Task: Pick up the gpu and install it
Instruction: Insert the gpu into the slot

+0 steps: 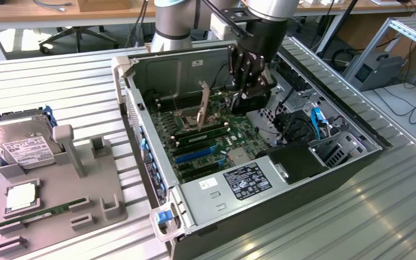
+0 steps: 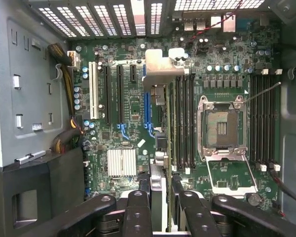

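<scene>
Exterior view's near left: a grey tray (image 1: 52,184) carries a RAM stick (image 1: 41,212) and a hard drive (image 1: 24,143). Farther back, inside the open case (image 1: 215,195), the gripper (image 1: 248,95) clamps the gpu (image 1: 204,105) upright over the motherboard (image 1: 244,130).

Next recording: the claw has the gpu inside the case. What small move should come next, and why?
Probably a slight sideways nudge toward the long blue slot before lowering. The claw grips the gpu edge-on above the motherboard, and in the wrist view the card seems to run beside that slot, not along it.
</scene>
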Available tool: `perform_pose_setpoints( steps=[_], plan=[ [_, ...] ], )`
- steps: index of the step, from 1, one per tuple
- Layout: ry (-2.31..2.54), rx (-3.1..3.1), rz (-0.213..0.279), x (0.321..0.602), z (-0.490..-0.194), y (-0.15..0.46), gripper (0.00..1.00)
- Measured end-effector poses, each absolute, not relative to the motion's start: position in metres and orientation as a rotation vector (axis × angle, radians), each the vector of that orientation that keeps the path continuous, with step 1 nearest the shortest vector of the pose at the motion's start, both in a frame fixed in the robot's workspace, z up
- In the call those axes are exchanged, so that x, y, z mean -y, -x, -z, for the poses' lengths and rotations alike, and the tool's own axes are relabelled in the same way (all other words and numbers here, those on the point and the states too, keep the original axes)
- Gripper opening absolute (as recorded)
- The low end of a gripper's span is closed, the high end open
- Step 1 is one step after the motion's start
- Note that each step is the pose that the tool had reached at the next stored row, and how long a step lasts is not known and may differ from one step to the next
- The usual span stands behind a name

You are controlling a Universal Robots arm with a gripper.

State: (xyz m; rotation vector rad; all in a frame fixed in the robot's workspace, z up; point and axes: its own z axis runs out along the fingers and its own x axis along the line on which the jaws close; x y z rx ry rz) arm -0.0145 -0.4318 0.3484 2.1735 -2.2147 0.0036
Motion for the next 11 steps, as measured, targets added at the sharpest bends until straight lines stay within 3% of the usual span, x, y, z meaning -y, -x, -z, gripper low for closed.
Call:
perform_pose_setpoints(
  steps=[11],
  plan=[
    [-2.174, 2.215, -0.004, 0.4316, -0.3461, 0.0153, 0.27]
  ],
)
